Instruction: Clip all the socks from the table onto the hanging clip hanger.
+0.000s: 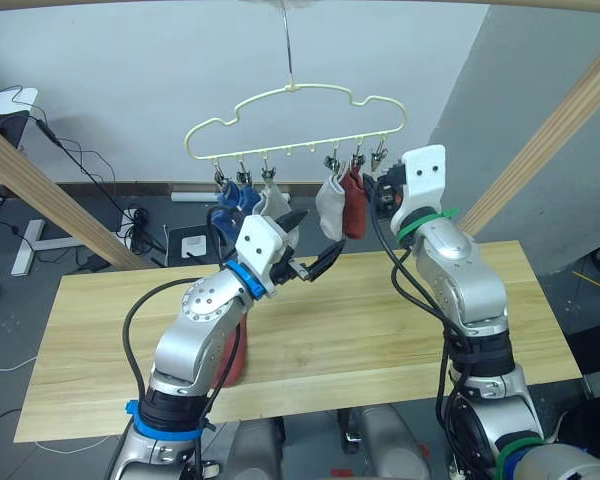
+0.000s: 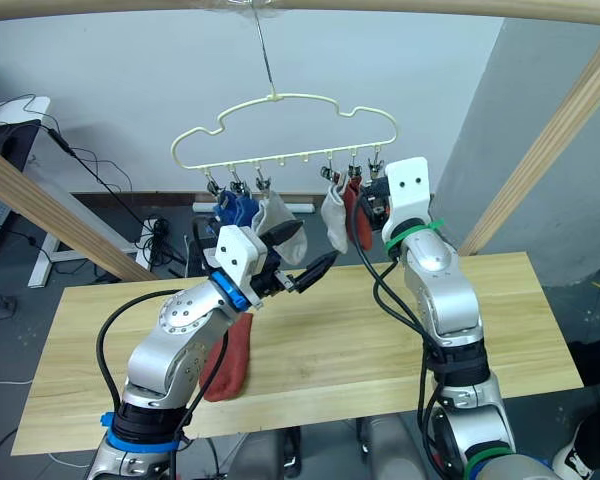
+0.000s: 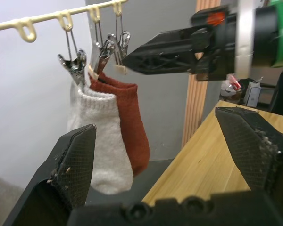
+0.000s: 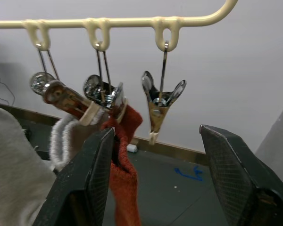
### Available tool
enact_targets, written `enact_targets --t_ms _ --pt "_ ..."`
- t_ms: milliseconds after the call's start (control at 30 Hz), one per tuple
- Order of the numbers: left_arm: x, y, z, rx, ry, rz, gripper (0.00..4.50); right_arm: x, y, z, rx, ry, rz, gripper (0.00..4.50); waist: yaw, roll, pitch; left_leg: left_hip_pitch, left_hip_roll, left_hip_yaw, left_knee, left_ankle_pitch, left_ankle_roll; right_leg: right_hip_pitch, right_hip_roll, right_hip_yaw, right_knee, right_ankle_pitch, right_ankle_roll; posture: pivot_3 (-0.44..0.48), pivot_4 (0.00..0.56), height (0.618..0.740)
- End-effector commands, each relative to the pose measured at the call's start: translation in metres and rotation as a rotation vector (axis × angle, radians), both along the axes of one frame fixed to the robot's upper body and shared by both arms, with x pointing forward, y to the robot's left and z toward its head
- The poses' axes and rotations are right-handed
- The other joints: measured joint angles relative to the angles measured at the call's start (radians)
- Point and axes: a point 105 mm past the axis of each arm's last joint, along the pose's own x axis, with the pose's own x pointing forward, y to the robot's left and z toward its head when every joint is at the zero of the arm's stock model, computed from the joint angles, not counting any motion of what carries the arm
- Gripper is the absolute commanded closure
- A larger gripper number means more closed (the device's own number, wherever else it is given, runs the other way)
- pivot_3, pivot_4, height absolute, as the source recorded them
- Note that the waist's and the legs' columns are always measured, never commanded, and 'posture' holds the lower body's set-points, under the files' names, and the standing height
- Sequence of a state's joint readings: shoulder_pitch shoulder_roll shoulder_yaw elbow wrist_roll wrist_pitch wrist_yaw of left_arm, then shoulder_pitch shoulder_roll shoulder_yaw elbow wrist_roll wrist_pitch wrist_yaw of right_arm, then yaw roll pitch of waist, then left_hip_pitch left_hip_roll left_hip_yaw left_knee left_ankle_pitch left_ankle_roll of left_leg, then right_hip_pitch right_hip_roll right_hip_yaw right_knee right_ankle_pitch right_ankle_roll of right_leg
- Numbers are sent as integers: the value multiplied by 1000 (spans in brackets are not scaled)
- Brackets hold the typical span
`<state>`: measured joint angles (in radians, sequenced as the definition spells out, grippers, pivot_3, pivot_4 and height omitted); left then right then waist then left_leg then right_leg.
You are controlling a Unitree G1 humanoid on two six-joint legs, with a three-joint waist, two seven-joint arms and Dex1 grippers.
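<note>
- Nearest the head camera, the left gripper [image 2: 298, 262] is raised over the table with its two black, wedge-shaped fingers spread wide and nothing between them; in its wrist view their inner pads [image 3: 75, 160] look rough and grainy.
- Table [image 1: 310, 340]: a long plank top of pale wood with visible grain, its length running left to right across the scene.
- Clip hanger [image 1: 292, 120]: thin cream wire bent in a wavy, cloud-like outline, hung by a top hook above the table's far edge, bar level, with small shiny metal clips dangling from loops below.
- Five knit socks hang from it, toes down: two blue socks [image 1: 236, 196] and a grey sock [image 1: 272, 203] at the left end, a second grey sock [image 1: 329, 207] and a rust-red sock [image 1: 354, 205] toward the right, the last two touching.
- On the table by the left arm lies a second rust-red sock [image 2: 230, 358], partly hidden, long axis running roughly near to far.
- Right gripper [image 4: 155, 155]: held up at the hanger's right end, fingers partly open and holding nothing, either side of the empty clip [image 4: 159, 101] just beside the hanging red sock.
</note>
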<state>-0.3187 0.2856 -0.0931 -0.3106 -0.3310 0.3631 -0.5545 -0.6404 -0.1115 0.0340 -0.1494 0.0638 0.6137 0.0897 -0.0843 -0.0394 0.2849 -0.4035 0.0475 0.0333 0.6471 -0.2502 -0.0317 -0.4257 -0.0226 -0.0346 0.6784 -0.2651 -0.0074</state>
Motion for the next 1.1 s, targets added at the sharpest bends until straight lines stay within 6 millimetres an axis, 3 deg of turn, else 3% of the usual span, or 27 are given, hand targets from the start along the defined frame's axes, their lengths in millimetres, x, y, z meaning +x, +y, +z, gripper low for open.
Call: enact_targets --t_ms 33,500,1000,1100 --pt "-3 -2 10 -4 -50 -12 0 3 -1 20 19 -87 -26 1521 0 0 0 0 0 0 0 0 0 0 0 0 0 0 0 -156 269 740" --pt "-2 -3 13 -8 -59 -11 0 17 6 31 114 -94 -55 1521 0 0 0 0 0 0 0 0 0 0 0 0 0 0 0 -155 267 740" --pt "-2 -5 14 -9 -62 -9 0 18 24 34 165 -75 -9 1521 0 0 0 0 0 0 0 0 0 0 0 0 0 0 0 -150 269 740" --pt "-2 -4 14 -8 -62 -7 0 18 25 34 168 -77 -7 2128 0 0 0 0 0 0 0 0 0 0 0 0 0 0 0 -149 269 740"
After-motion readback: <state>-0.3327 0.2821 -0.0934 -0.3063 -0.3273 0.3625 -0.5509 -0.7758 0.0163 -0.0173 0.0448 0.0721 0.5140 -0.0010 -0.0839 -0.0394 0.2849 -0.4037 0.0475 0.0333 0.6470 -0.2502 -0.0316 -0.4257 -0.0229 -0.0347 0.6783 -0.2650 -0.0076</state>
